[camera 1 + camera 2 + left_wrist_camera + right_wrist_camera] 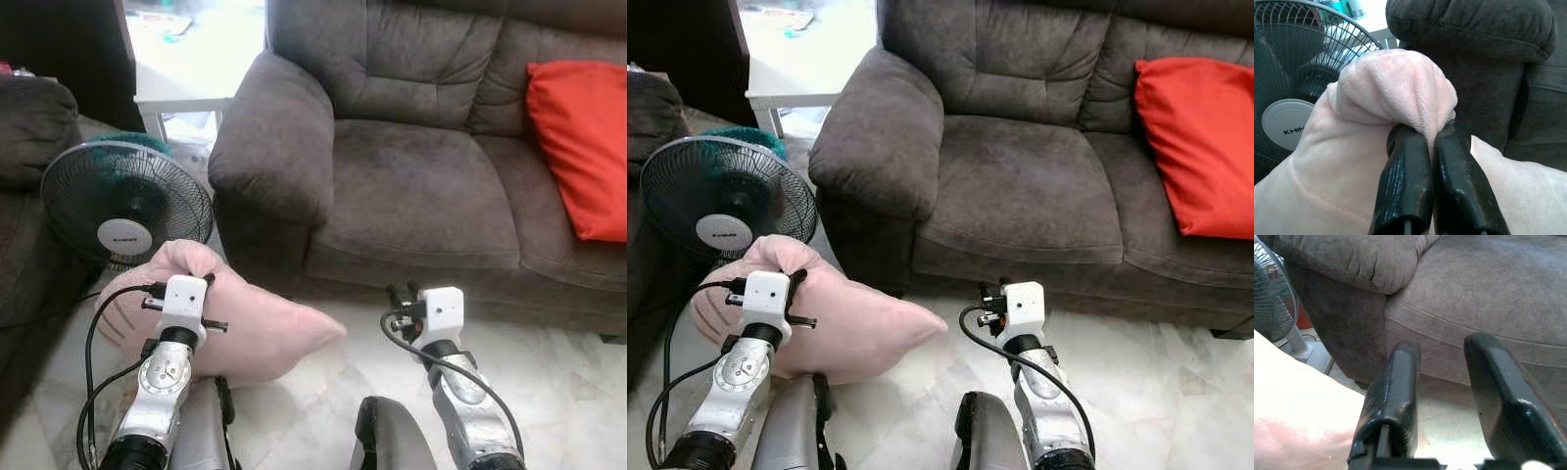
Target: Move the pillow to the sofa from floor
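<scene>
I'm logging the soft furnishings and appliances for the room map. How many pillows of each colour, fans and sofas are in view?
Pink pillow, pinched by the left gripper: 1
Red pillow, on the sofa seat: 1
Standing fan: 1
Grey sofa: 2
Total: 5
The right gripper is open and holds nothing.

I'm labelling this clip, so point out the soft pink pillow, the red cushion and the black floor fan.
soft pink pillow [265, 333], left eye view, its middle.
red cushion [583, 147], left eye view, its front face.
black floor fan [125, 237], left eye view, hub badge.
</scene>
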Available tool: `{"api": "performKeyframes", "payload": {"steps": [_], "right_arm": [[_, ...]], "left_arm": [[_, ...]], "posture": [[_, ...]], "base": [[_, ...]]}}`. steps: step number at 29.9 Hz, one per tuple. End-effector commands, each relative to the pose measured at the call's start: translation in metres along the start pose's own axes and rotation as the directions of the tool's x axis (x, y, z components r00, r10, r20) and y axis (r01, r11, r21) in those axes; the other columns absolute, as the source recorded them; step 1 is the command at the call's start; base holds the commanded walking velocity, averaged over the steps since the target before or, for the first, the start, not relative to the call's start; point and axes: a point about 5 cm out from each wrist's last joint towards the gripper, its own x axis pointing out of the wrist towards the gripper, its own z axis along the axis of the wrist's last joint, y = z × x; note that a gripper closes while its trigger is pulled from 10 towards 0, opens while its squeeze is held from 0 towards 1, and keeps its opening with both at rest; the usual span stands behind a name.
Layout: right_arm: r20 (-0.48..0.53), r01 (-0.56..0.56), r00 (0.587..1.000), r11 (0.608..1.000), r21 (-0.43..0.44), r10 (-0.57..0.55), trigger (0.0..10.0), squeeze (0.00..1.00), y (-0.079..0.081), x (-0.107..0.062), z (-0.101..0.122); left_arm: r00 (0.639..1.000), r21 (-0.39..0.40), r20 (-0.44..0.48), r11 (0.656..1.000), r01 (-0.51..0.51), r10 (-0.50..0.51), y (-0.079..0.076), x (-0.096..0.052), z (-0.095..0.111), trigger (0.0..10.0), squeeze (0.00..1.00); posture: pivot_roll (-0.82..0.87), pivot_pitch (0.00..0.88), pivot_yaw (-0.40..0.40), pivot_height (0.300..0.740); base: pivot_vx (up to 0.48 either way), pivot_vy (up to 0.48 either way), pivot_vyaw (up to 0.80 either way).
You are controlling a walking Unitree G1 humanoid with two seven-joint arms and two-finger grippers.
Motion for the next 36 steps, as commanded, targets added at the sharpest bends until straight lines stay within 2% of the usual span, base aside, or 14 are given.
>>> {"api": "performKeyframes", "payload": {"steps": [1,14,29,36], "right_arm": [[0.002,0.021,1.000,1.000,0.003,-0.021,10.0,0.00,-0.005,-0.001,0.000],[-0.013,0.033,0.999,0.999,0.001,-0.033,10.0,0.00,-0.009,-0.002,-0.006],[-0.009,0.031,0.999,0.999,0.013,-0.031,10.0,0.00,-0.009,-0.002,-0.006],[0.004,0.032,0.999,0.999,0.014,-0.032,10.0,0.00,-0.007,0.000,-0.004]], "left_arm": [[0.995,0.021,0.094,1.000,0.012,-0.014,-0.002,0.006,0.020,10.0,0.00],[0.995,0.030,0.101,0.999,0.023,-0.026,-0.002,0.007,0.025,10.0,0.00],[0.993,0.037,0.119,0.999,0.021,-0.025,0.000,0.008,0.031,10.0,0.00],[0.986,0.016,0.155,0.998,0.056,-0.058,-0.004,0.010,0.042,10.0,0.00]], "posture": [[0.15,0.000,-0.112,0.601],[0.16,0.000,-0.111,0.655],[0.16,0.008,-0.109,0.655],[0.17,0.008,-0.106,0.655]], "base": [[0.000,0.000,0.00],[0.000,0.000,0.00],[0.000,0.000,0.00],[0.000,0.000,0.00]]}}
